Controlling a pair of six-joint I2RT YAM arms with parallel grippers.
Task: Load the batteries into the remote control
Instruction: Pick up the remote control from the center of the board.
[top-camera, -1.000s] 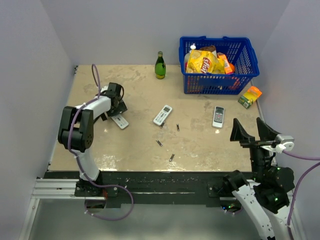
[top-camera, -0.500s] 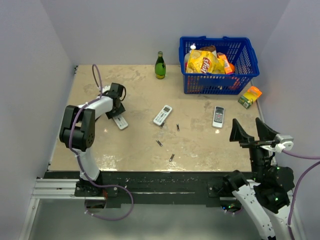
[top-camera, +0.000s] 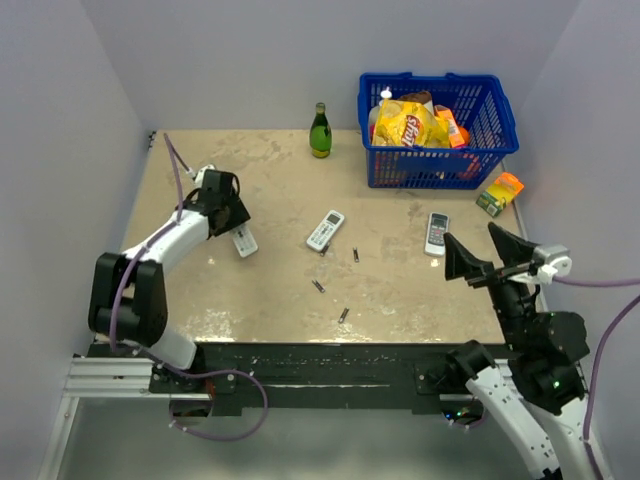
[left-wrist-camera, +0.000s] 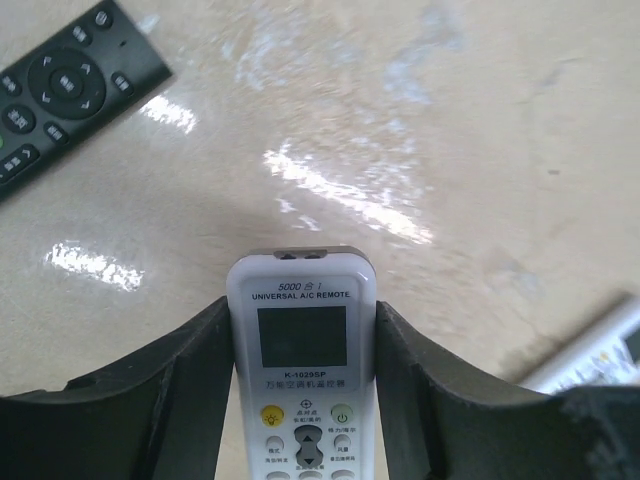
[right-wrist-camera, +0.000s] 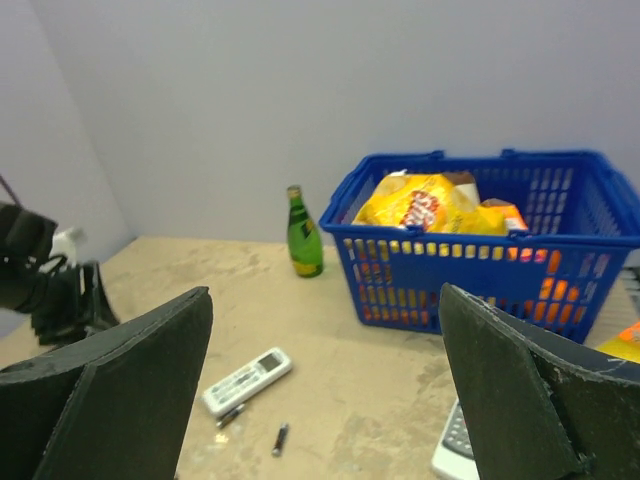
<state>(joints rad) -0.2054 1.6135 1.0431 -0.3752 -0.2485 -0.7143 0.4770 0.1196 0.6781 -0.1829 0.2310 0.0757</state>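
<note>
The remote control (left-wrist-camera: 302, 345) is white with a small dark screen, and it sits face up between the two fingers of my left gripper (left-wrist-camera: 300, 308), which is shut on its sides. From above, the remote control (top-camera: 244, 241) sticks out of my left gripper (top-camera: 231, 222) at the left of the table. Thin dark batteries (top-camera: 355, 254) (top-camera: 318, 286) (top-camera: 344, 315) lie loose mid-table, and two batteries (right-wrist-camera: 281, 438) (right-wrist-camera: 228, 414) show in the right wrist view. My right gripper (top-camera: 482, 258) (right-wrist-camera: 325, 330) hangs wide open and empty above the right front.
A second white remote (top-camera: 325, 229) lies centre, a third (top-camera: 437, 233) to its right. A black remote (left-wrist-camera: 70, 85) lies near the left gripper. At the back stand a green bottle (top-camera: 320, 131) and a blue basket (top-camera: 440, 165) of snacks, with an orange box (top-camera: 500, 193) beside it.
My left gripper has shut on the remote control, and that arm's elbow has swung down to the left. My right gripper has shifted left and tilted, still open.
</note>
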